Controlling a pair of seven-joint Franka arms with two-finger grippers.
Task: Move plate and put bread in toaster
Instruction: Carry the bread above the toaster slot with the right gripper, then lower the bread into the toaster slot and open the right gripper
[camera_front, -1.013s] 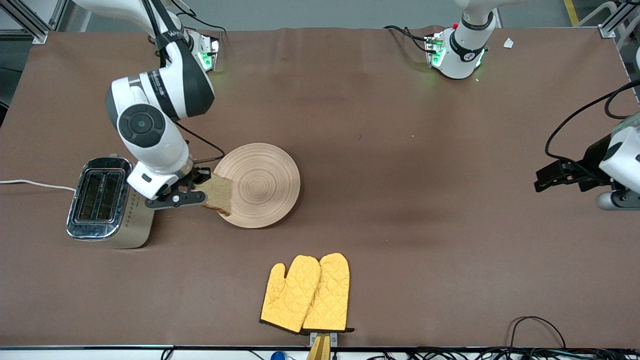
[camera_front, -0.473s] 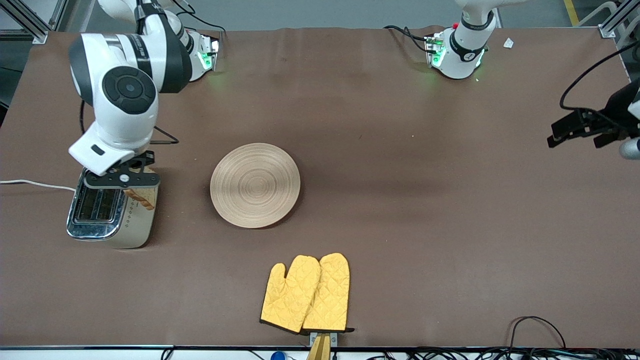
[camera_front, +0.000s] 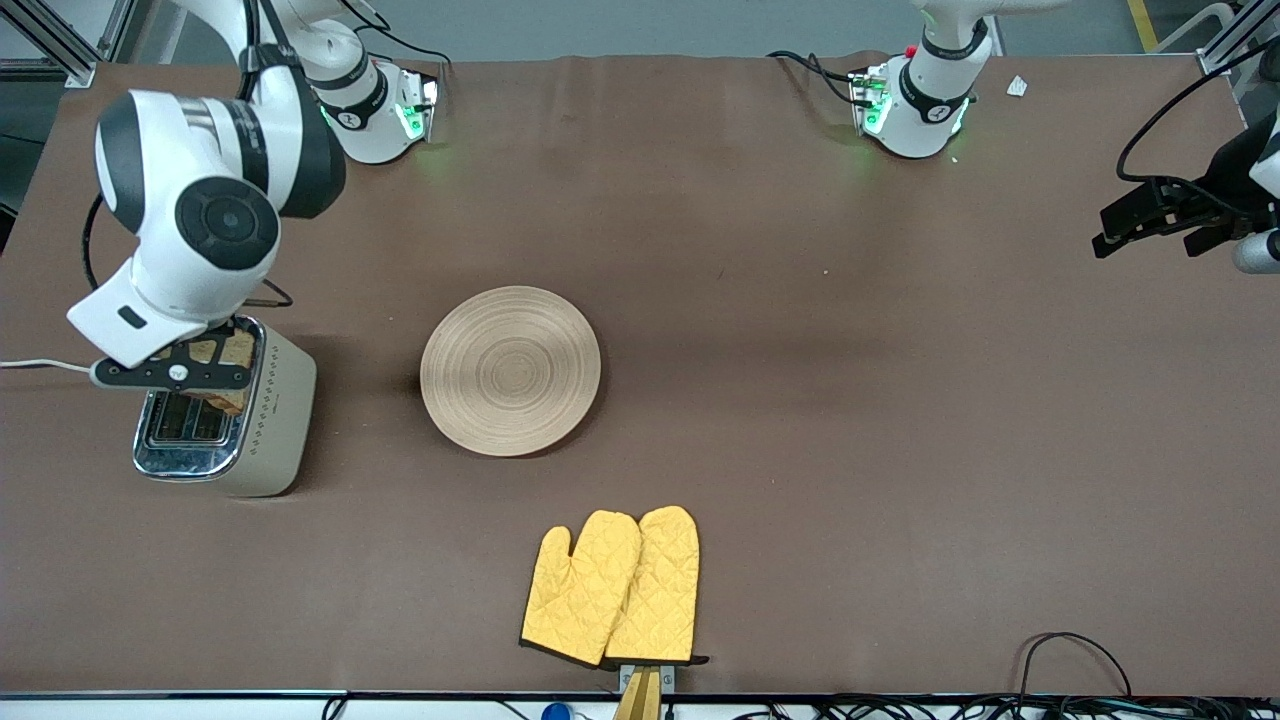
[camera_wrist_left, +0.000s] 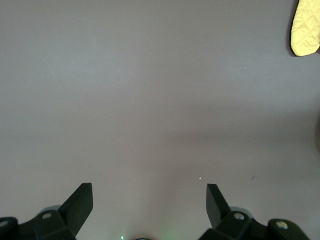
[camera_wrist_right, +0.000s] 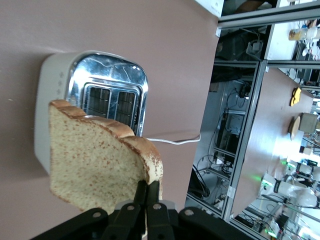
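Observation:
My right gripper (camera_front: 205, 372) is shut on the bread (camera_front: 228, 368), a brown speckled slice with a darker crust, and holds it over the cream-beige toaster (camera_front: 255, 430) at the right arm's end of the table. In the right wrist view the bread (camera_wrist_right: 95, 165) hangs from my right gripper (camera_wrist_right: 148, 192) above the toaster's chrome top (camera_wrist_right: 110, 82), whose two slots show. The wooden plate (camera_front: 510, 370) lies bare mid-table. My left gripper (camera_front: 1150, 225) is open and empty, up in the air over the left arm's end; the left wrist view shows its fingers (camera_wrist_left: 80, 202) over bare table.
A pair of yellow oven mitts (camera_front: 612, 588) lies nearer to the front camera than the plate; one tip shows in the left wrist view (camera_wrist_left: 305, 27). The toaster's white cord (camera_front: 60, 367) runs off the table's edge. Cables lie along the table's front edge (camera_front: 1070, 655).
My right gripper has carried the bread off the plate's rim and across to over the toaster. The plate now lies bare. My left arm has drawn back and upward.

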